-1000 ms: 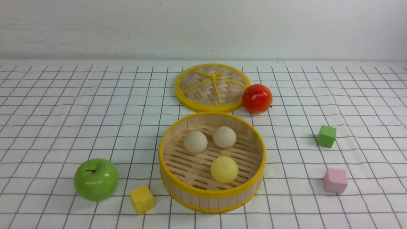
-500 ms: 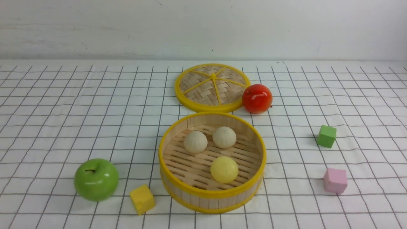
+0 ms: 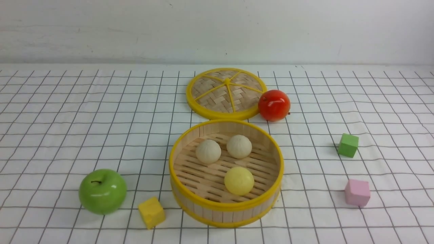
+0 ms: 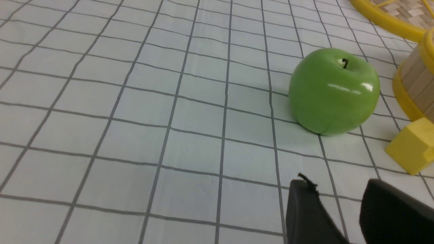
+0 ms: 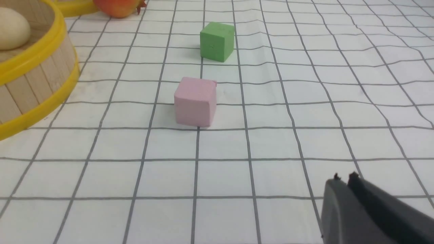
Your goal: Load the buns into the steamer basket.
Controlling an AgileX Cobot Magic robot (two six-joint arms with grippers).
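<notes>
Your left gripper (image 4: 342,200) has its fingers spread with a gap, low over the cloth near the green apple (image 4: 334,90); your right gripper (image 5: 344,183) has its fingers pressed together near the pink cube (image 5: 195,101). All three buns (image 3: 239,180) lie inside the steamer basket (image 3: 226,210), two off-white at 12 o'clock, the yellow one at 5 o'clock, well apart from both grippers

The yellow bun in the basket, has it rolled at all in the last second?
No. The yellow bun sits at the same spot on the slats, just as near the steamer basket front rim.
</notes>
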